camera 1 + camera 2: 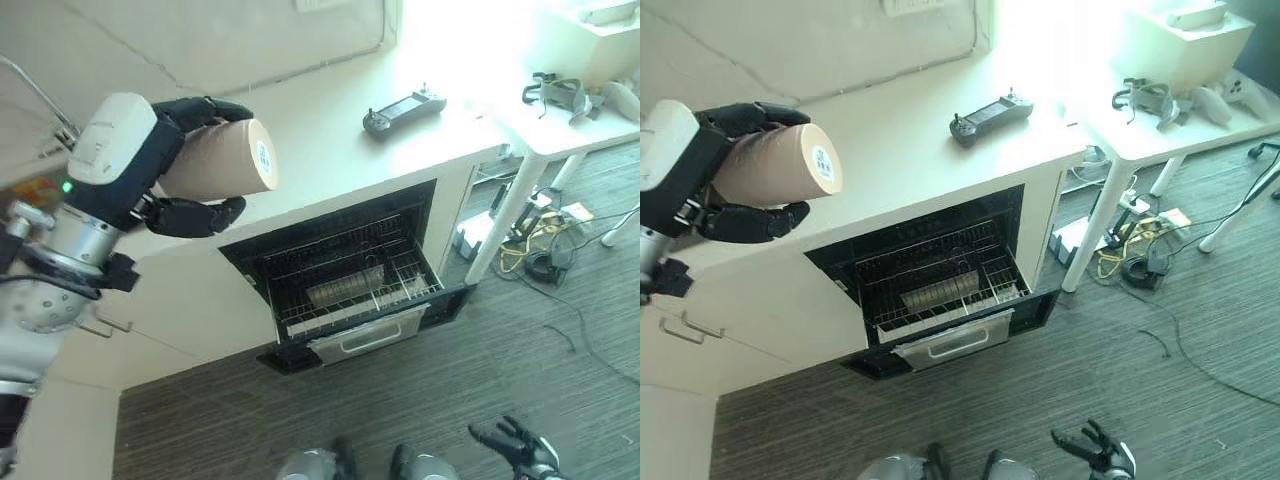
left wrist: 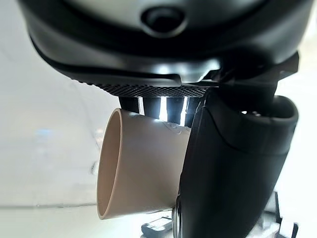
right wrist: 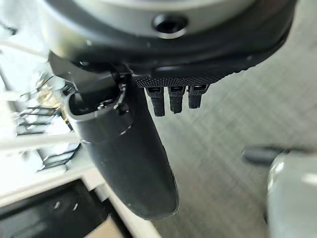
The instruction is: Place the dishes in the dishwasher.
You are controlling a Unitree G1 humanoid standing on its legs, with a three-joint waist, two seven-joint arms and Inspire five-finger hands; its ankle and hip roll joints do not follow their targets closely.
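Carrying step: left hand [image 1: 150,165] clenched round tan cup [image 1: 222,157], above dishwasher [image 1: 345,275]. Right hand [image 1: 520,445] relaxed. Next, probably lowering into open rack [image 1: 350,280].

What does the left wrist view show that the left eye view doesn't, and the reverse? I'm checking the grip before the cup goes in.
The left wrist view alone shows the tan paper cup's open rim. The left eye view alone shows the open black dishwasher with its wire rack pulled out, and the right hand low over the floor, fingers spread. Both show the left hand curled round the cup.
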